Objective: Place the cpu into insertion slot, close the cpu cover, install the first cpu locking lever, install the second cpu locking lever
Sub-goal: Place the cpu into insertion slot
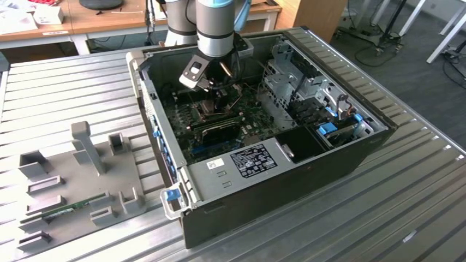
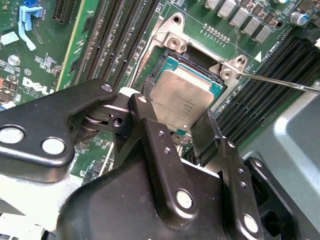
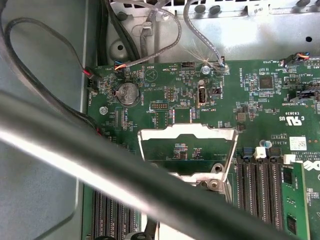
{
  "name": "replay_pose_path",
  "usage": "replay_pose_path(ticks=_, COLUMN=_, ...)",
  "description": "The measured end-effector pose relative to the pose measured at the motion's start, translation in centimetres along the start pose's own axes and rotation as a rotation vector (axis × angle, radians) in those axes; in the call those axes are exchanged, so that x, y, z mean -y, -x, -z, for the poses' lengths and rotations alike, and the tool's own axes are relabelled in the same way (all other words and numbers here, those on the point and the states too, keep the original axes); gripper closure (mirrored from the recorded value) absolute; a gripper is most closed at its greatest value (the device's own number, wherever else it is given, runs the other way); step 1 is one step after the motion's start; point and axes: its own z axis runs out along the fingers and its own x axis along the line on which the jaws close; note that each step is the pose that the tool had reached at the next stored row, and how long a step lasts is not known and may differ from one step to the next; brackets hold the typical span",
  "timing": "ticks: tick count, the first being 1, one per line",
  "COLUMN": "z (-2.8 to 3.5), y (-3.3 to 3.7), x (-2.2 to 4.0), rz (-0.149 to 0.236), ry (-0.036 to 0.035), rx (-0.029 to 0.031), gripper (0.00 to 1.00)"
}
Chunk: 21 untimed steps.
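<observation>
In the second wrist view the cpu (image 2: 182,97), a silvery square chip with a green edge, hangs just over the insertion slot (image 2: 172,42). The slot's dark inside shows beyond the chip's far edge. My gripper (image 2: 172,114) has its black fingers (image 2: 150,130) pressed on either side of the chip, shut on it. In the first wrist view the cpu cover (image 3: 187,131), a silvery frame with a cut-out middle, stands swung up and open. A thin wire locking lever (image 2: 280,82) sticks out beside the slot. In the exterior view the gripper (image 1: 216,93) reaches down into the computer case (image 1: 291,180).
Long black memory slots (image 2: 115,40) run on both sides of the socket. Loose cables (image 3: 150,30) hang along the case wall near the board. Drive cages (image 1: 306,93) take up the case's side toward the exterior view's right. A grey fixture plate (image 1: 80,180) lies on the table beside the case.
</observation>
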Motion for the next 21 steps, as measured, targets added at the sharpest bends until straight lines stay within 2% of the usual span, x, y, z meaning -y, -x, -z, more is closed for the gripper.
replay_pose_path(ticks=13, z=-0.55, y=0.01, x=0.03, rz=0.000, ry=-0.0008, rx=0.0001, gripper=0.46)
replay_pose_path(ticks=21, z=-0.60, y=0.01, x=-0.08, rz=0.000, ry=-0.0009, rx=0.0000, gripper=0.46)
